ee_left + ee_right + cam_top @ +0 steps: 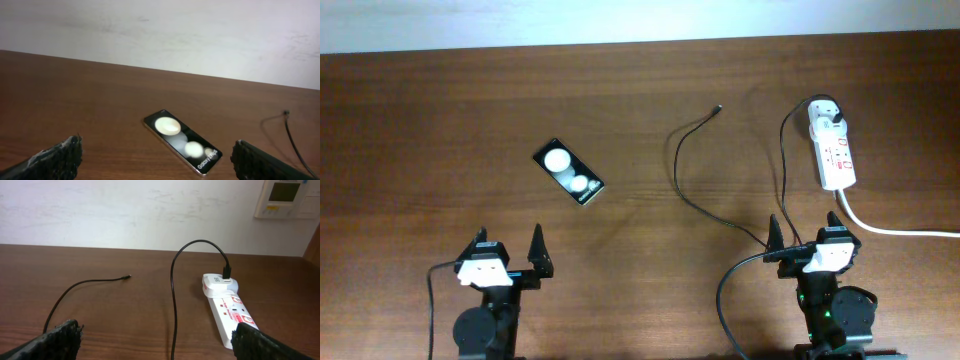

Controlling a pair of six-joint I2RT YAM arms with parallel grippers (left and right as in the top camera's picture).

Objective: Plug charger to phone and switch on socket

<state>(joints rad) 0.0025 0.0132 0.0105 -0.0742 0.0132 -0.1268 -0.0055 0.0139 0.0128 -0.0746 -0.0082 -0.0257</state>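
Overhead, charger (677, 165) lying apart from phone (569, 172)

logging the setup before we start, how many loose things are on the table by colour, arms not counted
black: 2 (glossy black rectangular phone, long thin black charger cable)
white: 2 (white oblong power strip with its thick cord, white plug seated in it)
total: 4

Glossy black phone (183, 142) on a matt wood-grain desk (440, 110), smooth white plastic socket (231, 311), thin matt black charger (682, 170).
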